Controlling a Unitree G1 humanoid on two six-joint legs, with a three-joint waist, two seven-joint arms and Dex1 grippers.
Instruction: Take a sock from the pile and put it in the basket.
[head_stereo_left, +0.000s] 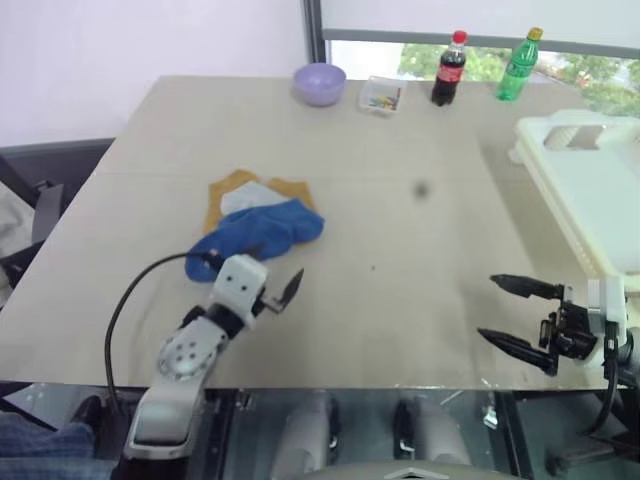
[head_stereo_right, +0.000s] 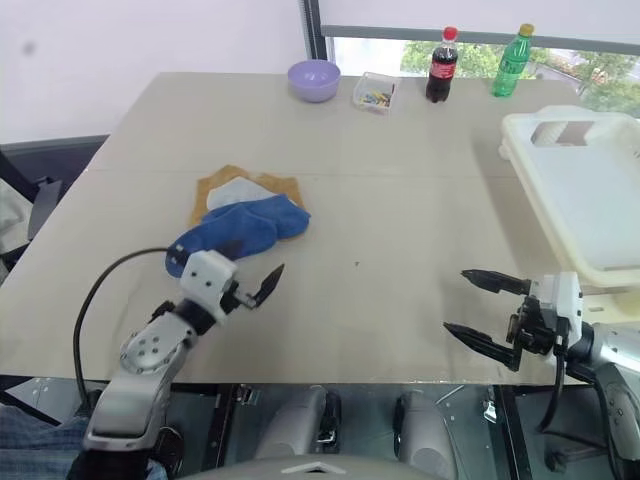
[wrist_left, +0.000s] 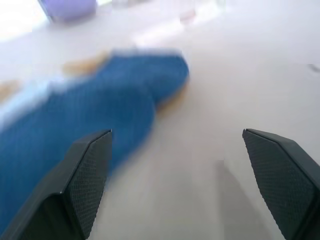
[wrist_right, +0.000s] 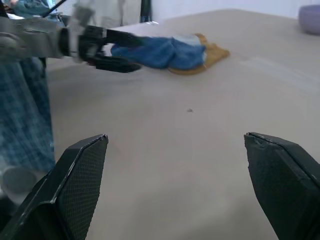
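Observation:
The pile (head_stereo_left: 258, 212) lies left of the table's middle: a blue sock (head_stereo_left: 265, 232) on top of a light grey one and a mustard-yellow one. My left gripper (head_stereo_left: 270, 288) hovers at the pile's near edge, open, and the blue sock (wrist_left: 100, 105) lies just ahead of its left finger. My right gripper (head_stereo_left: 487, 308) stands open and empty by the table's near right corner, pointing left across bare tabletop. The white basket (head_stereo_left: 590, 190) sits at the table's right edge, behind the right gripper.
Along the far edge stand a lilac bowl (head_stereo_left: 319, 83), a small clear box (head_stereo_left: 381, 96), a cola bottle (head_stereo_left: 449, 68) and a green bottle (head_stereo_left: 518, 65). A dark chair (head_stereo_left: 40, 180) is off the table's left side.

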